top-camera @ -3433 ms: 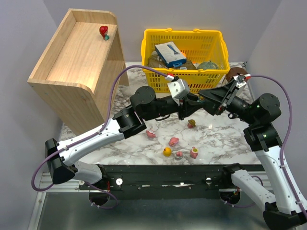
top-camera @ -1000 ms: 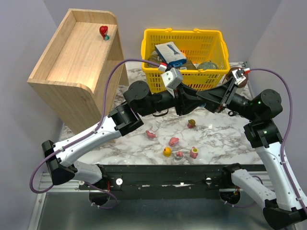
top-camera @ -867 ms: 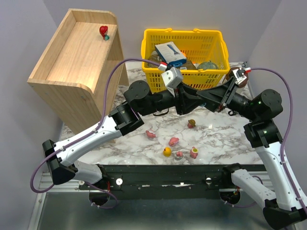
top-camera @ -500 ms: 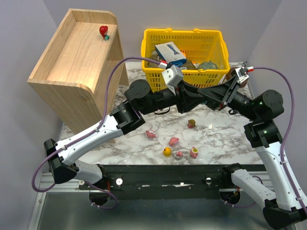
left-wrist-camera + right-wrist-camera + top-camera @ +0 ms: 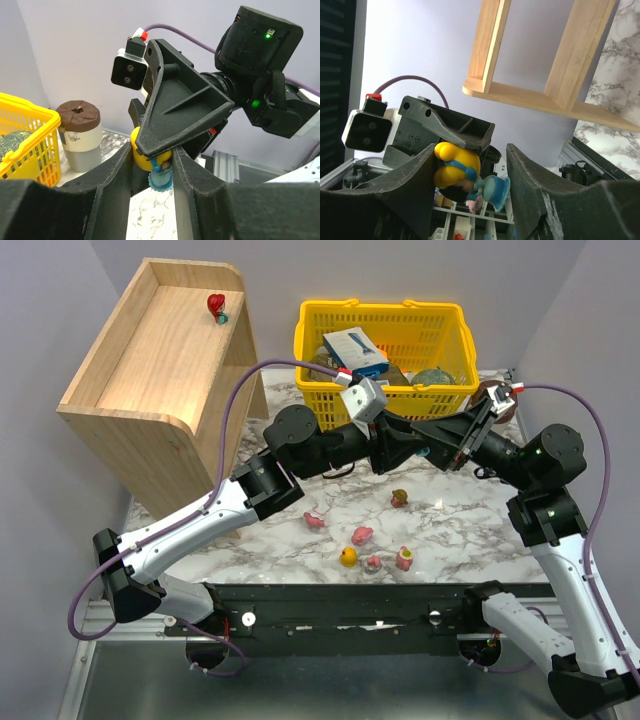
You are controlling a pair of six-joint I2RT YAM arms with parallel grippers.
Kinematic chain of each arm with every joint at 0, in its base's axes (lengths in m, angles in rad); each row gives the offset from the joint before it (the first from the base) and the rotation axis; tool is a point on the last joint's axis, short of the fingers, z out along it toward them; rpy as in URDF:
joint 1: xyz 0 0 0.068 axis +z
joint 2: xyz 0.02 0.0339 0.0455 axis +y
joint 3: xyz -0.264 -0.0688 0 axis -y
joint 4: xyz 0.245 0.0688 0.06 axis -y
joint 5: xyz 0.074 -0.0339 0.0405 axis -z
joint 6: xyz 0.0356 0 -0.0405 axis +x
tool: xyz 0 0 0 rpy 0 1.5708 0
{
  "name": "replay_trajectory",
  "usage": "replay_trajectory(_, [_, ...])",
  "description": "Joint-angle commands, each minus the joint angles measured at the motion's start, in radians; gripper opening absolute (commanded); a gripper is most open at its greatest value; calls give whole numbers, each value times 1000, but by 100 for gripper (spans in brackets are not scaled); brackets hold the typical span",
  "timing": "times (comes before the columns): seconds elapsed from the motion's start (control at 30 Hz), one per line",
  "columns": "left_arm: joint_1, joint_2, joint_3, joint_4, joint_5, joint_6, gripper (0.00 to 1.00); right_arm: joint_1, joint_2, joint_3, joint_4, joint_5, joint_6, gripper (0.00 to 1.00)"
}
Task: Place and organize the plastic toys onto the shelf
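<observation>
**Arms.** I see both arms raised over the white marble-patterned counter (image 5: pixel 455 530). They meet tip to tip in front of the yellow plastic shopping basket (image 5: pixel 312 340).

**Left end effector** (image 5: pixel 152 154). It is narrow. Its two black fingers (image 5: pixel 117 175) press on either side of a small yellow plastic figurine with a pale blue base (image 5: pixel 144 156).

**Right end effector** (image 5: pixel 470 150). It is about half wide. In its own wrist view the yellow figurine lies across the gap, with the yellow head against one finger and the blue base at the other. I judge it gripped here too. The figurine is therefore in the air between both end effectors, clear of the counter and well apart from the shelf.

**Shelf.** The large light-wood two-tier shelf (image 5: pixel 150 360) stands at the far left. One red plastic figurine with a teal base (image 5: pixel 216 307) sits on its top tier, near the far right corner.

**Counter.** Six figurines lie loose below the arms:
- An olive-brown figurine (image 5: pixel 400 499) sits alone.
- A pink figurine (image 5: pixel 314 521) lies to its left.
- A group of four figurines (image 5: pixel 362 536), pink and yellow, sits nearer the arm bases.

**Other items.**
- A blue-and-white box (image 5: pixel 355 352) lies on top of the basket's goods.
- A brown-lidded cylindrical tub (image 5: pixel 77 134) stands on the counter just beside the basket.
</observation>
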Motion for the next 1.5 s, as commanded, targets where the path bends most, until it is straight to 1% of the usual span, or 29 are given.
replay_trajectory(0.0, [-4, 22, 5, -15, -54, 48, 0, 9, -8, 19, -35, -15, 0, 46])
replay_trajectory(0.07, [-4, 19, 3, -15, -57, 51, 0, 9, -5, 27, -35, -9, -1, 50])
replay_trajectory(0.1, [-4, 17, 2, -15, -57, 50, 0, 9, -5, 27, -35, -7, 0, 54])
replay_trajectory(0.2, [-4, 14, 0, -15, -57, 48, 0, 9, -3, 35, -33, 2, 5, 63])
replay_trajectory(0.4, [-4, 0, -1, -6, -59, 36, 0, 9, -8, 33, -30, 14, 20, 74])
replay_trajectory(0.47, [-4, -3, -1, -3, -57, 34, 0, 9, -11, 28, -30, 22, 28, 75])
replay_trajectory(0.5, [-4, -3, -3, -3, -57, 31, 0, 9, -11, 25, -30, 23, 28, 77])
replay_trajectory(0.63, [-4, -15, -3, -9, -71, 33, 0, 9, -14, 18, -29, 40, 31, 81])
replay_trajectory(0.77, [-4, -24, 25, -67, -120, 56, 0, 2, -17, 9, -26, 66, 42, 84])
replay_trajectory(0.87, [1, -40, 61, -147, -177, 85, 0, -60, -35, -2, -20, 74, 48, 86])
replay_trajectory(0.9, [4, -46, 77, -161, -192, 91, 0, -115, -38, -5, -20, 65, 48, 86])
replay_trajectory(0.93, [8, -60, 84, -208, -218, 96, 0, -142, -35, -7, -20, 36, 48, 87])
replay_trajectory(1.0, [20, -76, 94, -236, -249, 114, 0, -178, -29, -16, -21, 11, 46, 87])
replay_trajectory(1.07, [34, -96, 106, -282, -310, 125, 0, -186, -17, -31, -23, 2, 39, 87])
replay_trajectory(1.2, [105, -113, 161, -360, -399, 137, 0, -188, -8, -30, -30, 23, -9, 87])
replay_trajectory(1.27, [172, -116, 184, -400, -427, 152, 0, -186, -5, -24, -47, 32, -46, 87])
replay_trajectory(1.43, [318, -80, 319, -509, -483, 201, 0, -188, 0, -18, -67, 42, -106, 87])
replay_trajectory(1.47, [368, -71, 340, -523, -490, 223, 0, -188, 2, -18, -73, 40, -124, 87])
